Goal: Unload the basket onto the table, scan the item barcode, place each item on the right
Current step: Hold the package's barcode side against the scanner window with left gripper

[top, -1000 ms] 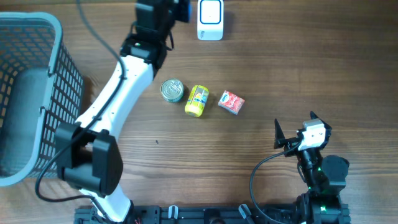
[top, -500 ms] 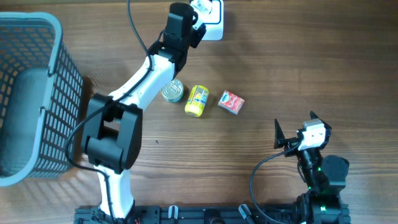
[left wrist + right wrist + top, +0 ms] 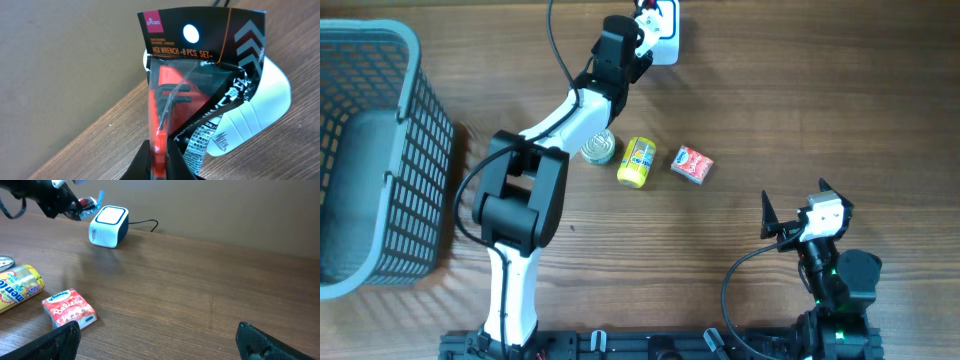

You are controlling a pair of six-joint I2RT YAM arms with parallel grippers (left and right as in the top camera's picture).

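Observation:
My left gripper (image 3: 161, 156) is shut on the bottom of a hex wrench set pack (image 3: 200, 75), a black and orange card holding black keys in a red holder. The pack stands upright right in front of the white scanner (image 3: 260, 100), partly covering it. In the overhead view the left gripper (image 3: 638, 24) and the pack (image 3: 642, 10) are at the scanner (image 3: 666, 28) on the far edge of the table. The right wrist view shows the pack (image 3: 87, 202) just left of the scanner (image 3: 107, 226). My right gripper (image 3: 792, 226) rests open at the near right, holding nothing.
A tin can (image 3: 597, 146), a yellow candy tube (image 3: 637, 162) and a small red box (image 3: 691, 165) lie in a row mid-table. A grey mesh basket (image 3: 380, 150) fills the left side. The scanner's cable (image 3: 147, 225) trails off behind it.
The left arm has come down at the far edge, lowering the pack beside the scanner. The right arm has not moved.

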